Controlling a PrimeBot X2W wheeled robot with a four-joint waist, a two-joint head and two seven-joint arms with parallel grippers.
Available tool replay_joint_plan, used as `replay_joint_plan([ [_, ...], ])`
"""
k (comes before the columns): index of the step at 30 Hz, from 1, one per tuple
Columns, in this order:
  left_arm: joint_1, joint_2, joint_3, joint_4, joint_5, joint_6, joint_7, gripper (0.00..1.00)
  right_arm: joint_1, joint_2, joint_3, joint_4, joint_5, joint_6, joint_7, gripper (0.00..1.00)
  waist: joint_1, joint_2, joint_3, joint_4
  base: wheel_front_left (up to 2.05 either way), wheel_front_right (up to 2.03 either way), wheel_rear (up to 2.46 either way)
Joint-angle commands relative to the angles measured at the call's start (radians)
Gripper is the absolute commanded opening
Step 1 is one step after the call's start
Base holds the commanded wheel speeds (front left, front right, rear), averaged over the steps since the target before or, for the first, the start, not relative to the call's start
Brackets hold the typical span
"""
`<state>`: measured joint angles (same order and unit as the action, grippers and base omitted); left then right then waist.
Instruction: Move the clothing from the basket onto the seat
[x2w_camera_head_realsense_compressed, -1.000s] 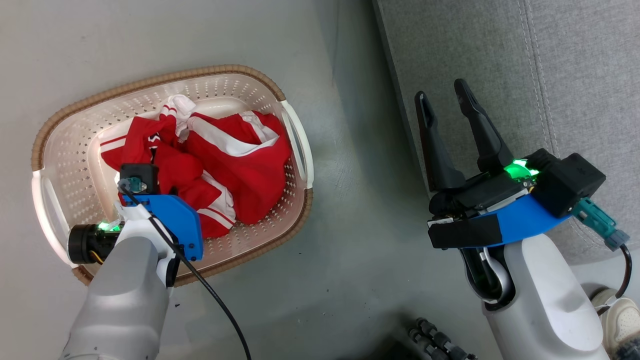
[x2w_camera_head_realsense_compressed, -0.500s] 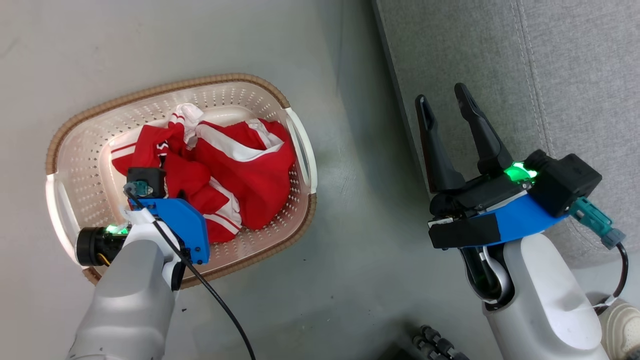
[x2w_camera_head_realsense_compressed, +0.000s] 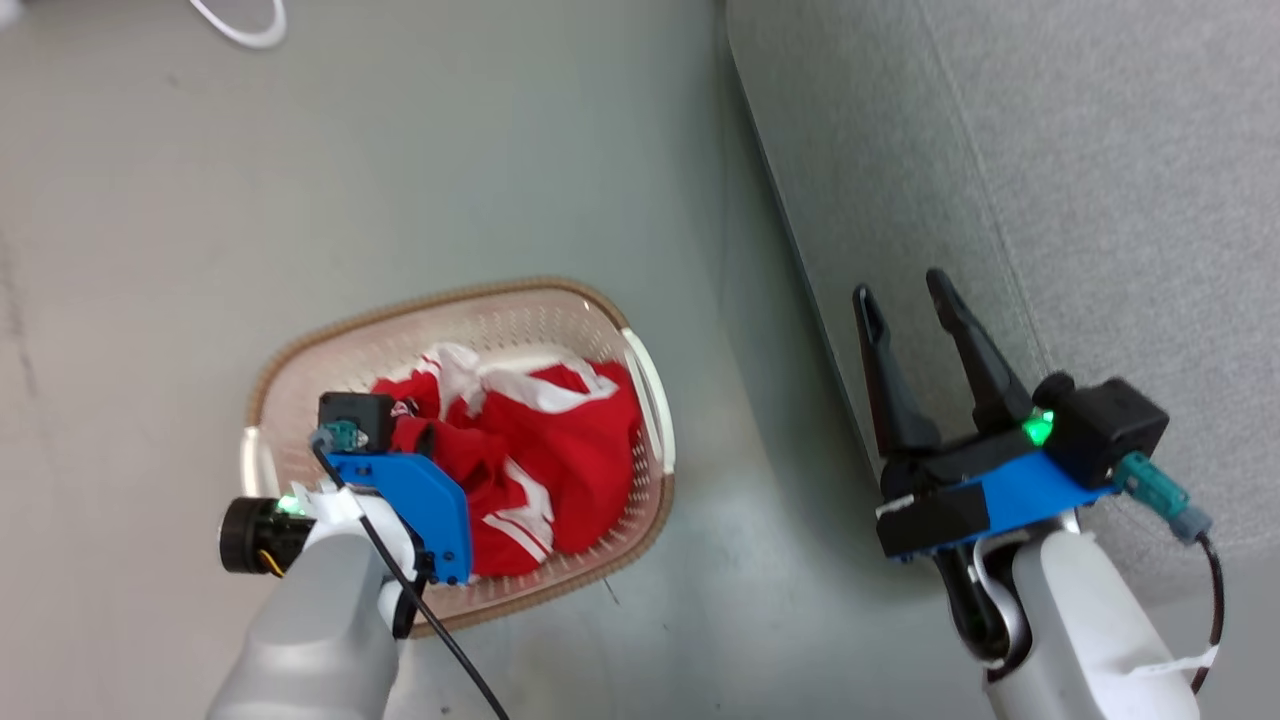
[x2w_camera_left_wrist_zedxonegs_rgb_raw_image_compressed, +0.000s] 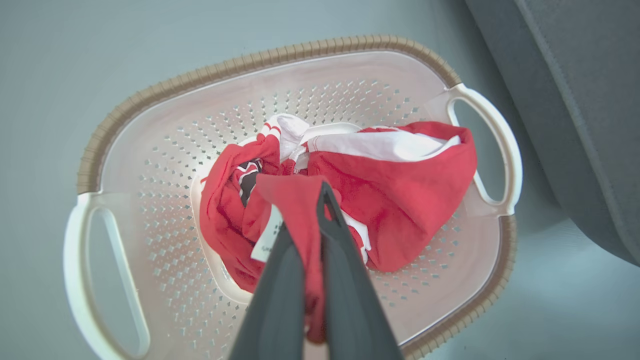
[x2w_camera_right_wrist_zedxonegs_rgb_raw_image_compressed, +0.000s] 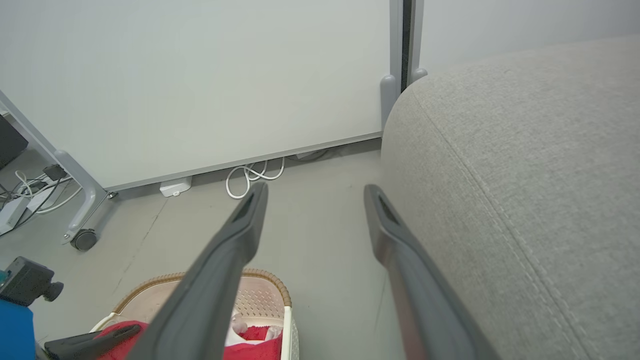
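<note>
Clothing (x2w_camera_head_realsense_compressed: 560, 460), thin crumpled red with white stripes, is heaped in the oval perforated basket (x2w_camera_head_realsense_compressed: 470, 300), long axis pointing at the grey fabric seat (x2w_camera_head_realsense_compressed: 1000, 150); left gripper (x2w_camera_left_wrist_zedxonegs_rgb_raw_image_compressed: 310, 215) pinches a red fold, right gripper (x2w_camera_head_realsense_compressed: 902, 285) sits spread apart.

Beneath me lies a smooth, pale grey-green floor (x2w_camera_head_realsense_compressed: 400, 150) that gives back a soft, even sheen. Ahead stands a plain white wall panel (x2w_camera_right_wrist_zedxonegs_rgb_raw_image_compressed: 200, 75), closed on its right by a slim grey upright metal post (x2w_camera_right_wrist_zedxonegs_rgb_raw_image_compressed: 395, 50). At the wall's foot I see a looped white cable (x2w_camera_right_wrist_zedxonegs_rgb_raw_image_compressed: 252, 177) near a small white plastic box (x2w_camera_right_wrist_zedxonegs_rgb_raw_image_compressed: 175, 187). Further left, a slanting grey metal frame leg (x2w_camera_right_wrist_zedxonegs_rgb_raw_image_compressed: 75, 175) ends in a dark caster wheel (x2w_camera_right_wrist_zedxonegs_rgb_raw_image_compressed: 82, 239), with tangled white and dark cords (x2w_camera_right_wrist_zedxonegs_rgb_raw_image_compressed: 25, 192) beside it.
</note>
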<state>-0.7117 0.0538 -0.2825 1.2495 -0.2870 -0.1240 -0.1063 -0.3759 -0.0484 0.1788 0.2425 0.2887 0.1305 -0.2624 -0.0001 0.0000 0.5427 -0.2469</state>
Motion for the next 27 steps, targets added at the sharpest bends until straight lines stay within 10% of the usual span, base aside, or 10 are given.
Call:
replay_joint_plan([
  [1, 0.033, -0.005, -0.028, -0.026, -0.032, -0.008, 0.001, 0.0, 0.028, -0.004, -0.005, 0.015, -0.007, 0.0, -0.004, 1.0, 0.0001, 0.0, -0.148, 0.067, 0.0, 0.0, 0.0],
  [11, 0.112, -0.004, -0.323, -0.284, -0.282, -0.007, 0.044, 0.0, 0.138, -0.004, -0.044, 0.071, -0.038, 0.0, -0.001, 1.0, 0.0001, 0.0, -0.378, 0.17, 0.0, 0.0, 0.0],
  [27, -0.046, -0.003, -0.527, -0.485, -0.457, 0.002, 0.023, 0.0, 0.265, -0.004, -0.05, 0.057, -0.027, 0.0, 0.05, 1.0, 0.0001, 0.0, -0.551, 0.228, 0.0, 0.0, 0.0],
])
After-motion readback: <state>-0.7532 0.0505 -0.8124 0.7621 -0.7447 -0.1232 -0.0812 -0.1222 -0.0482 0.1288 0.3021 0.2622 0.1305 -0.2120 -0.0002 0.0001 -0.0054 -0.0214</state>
